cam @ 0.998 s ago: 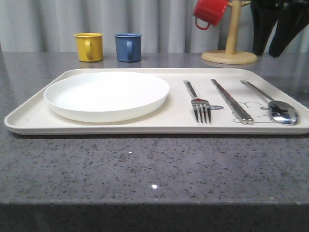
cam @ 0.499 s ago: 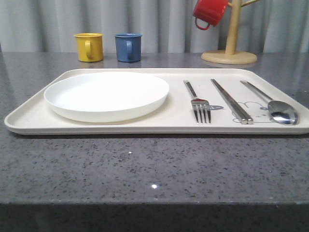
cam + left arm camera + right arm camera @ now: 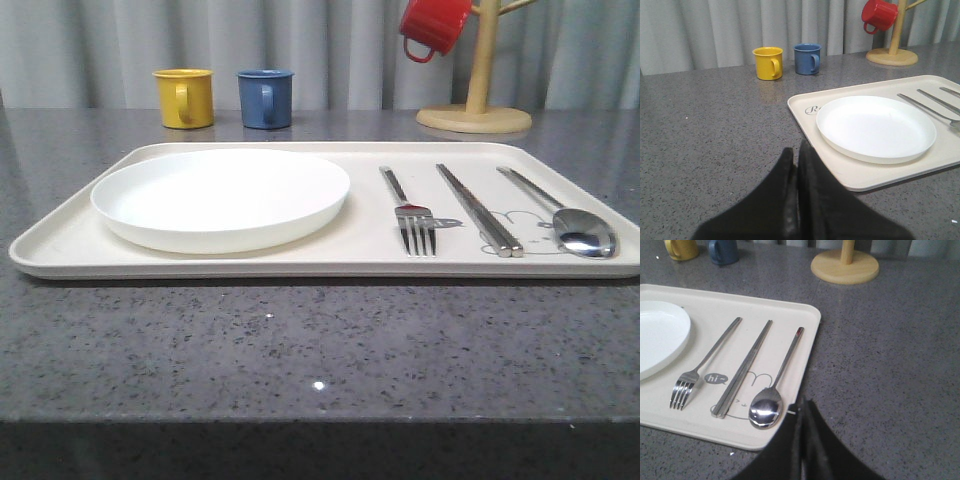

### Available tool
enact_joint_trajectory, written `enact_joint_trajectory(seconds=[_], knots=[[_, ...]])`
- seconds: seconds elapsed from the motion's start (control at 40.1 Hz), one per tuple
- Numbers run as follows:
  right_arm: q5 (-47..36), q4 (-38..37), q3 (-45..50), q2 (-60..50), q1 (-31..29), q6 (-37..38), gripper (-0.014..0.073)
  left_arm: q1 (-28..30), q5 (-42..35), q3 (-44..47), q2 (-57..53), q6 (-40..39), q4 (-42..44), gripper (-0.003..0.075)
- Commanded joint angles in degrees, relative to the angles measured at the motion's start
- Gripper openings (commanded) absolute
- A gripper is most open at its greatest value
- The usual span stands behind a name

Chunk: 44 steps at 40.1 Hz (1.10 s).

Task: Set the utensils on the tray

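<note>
Both pincers, left (image 3: pixel 796 200) and right (image 3: pixel 802 440), are pressed together, empty. Your fork (image 3: pixel 412 212), chopsticks (image 3: pixel 480 210) and spoon (image 3: pixel 570 220) lie on the tray (image 3: pixel 60 250) (toward the worktop's right edge); keep clear.

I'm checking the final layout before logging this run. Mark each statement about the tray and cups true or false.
1. The fork, chopsticks and spoon all lie on the tray. True.
2. The chopsticks lie between fork and spoon. True.
3. The white plate sits on the table beside the tray. False: it rests on the tray, left of the fork.
4. The red mug stands next to the blue mug. False: it hangs on the wooden mug tree; the yellow mug is beside the blue one.
5. The right gripper holds the spoon. False: it is shut and empty.
</note>
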Motion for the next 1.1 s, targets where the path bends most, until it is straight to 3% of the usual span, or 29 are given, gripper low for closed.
enact_joint_trajectory(seconds=[0.0,0.324,1.073], knots=[[-5.7,-1.07,1.6,-5.72,-0.27,-0.58,-0.0068,0.01,-4.93,-1.47,0.72,-0.39,-0.63,-0.0018],[0.7,0.98,2.5,-11.27,-0.27,-0.58,-0.0068,0.01,-4.93,-1.47,0.72,-0.39,-0.63,-0.0018],[0.76,0.98,2.5,-11.27,-0.27,-0.58,-0.0068,0.01,-4.93,-1.47,0.72,-0.39,-0.63,-0.0018]])
